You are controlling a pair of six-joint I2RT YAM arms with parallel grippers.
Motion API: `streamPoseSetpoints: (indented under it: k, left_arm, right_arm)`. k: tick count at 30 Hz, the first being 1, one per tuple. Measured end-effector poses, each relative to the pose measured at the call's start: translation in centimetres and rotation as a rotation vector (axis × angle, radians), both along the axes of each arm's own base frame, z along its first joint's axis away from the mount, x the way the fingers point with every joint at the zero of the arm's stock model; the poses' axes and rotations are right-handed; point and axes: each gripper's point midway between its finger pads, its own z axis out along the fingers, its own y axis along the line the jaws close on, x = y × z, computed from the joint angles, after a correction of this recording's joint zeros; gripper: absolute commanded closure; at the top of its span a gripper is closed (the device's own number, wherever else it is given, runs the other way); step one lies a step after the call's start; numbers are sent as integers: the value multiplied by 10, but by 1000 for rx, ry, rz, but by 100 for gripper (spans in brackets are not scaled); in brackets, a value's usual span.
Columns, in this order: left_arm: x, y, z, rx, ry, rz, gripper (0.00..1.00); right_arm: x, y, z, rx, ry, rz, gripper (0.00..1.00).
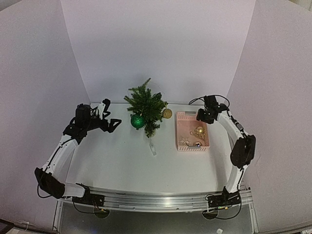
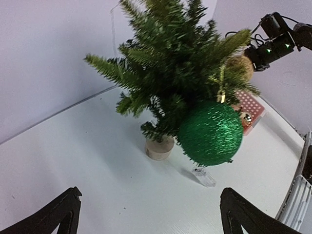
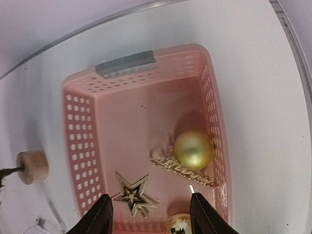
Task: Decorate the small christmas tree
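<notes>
Evidently fetching the next ornament, the right pincer [image 3: 150, 197] hangs released and empty over the pink basket [image 3: 80, 122], needing to drop onto the gold ball [image 3: 194, 149]; the tree [image 1: 145, 105] stands mid-worktop beside the basket, left pincer [image 2: 148, 195] released.

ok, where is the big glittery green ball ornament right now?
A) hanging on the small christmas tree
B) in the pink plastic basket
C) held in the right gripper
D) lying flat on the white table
A: the glittery green ball hangs by its gold cap from a lower branch of the small christmas tree; the pink perforated plastic basket holds only gold-coloured pieces.
</notes>
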Motion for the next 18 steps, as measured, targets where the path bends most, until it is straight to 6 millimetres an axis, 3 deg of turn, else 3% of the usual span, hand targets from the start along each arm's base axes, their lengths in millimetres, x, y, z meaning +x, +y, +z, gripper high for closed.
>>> streamPoseSetpoints:
  k: [4, 8, 11, 18]
  left_arm:
    - [11, 12, -29, 4, 46, 87, 0]
    - [20, 21, -42, 17, 53, 140, 0]
    - [30, 24, -43, 19, 36, 161, 0]
    - [54, 24, -58, 18, 24, 186, 0]
  right_arm:
    - [17, -7, -44, -36, 92, -36, 46]
    - [14, -2, -60, -40, 169, -4, 44]
    - [-1, 4, -61, -27, 243, 52, 38]
    - [-60, 2, -77, -44, 489, 151, 35]
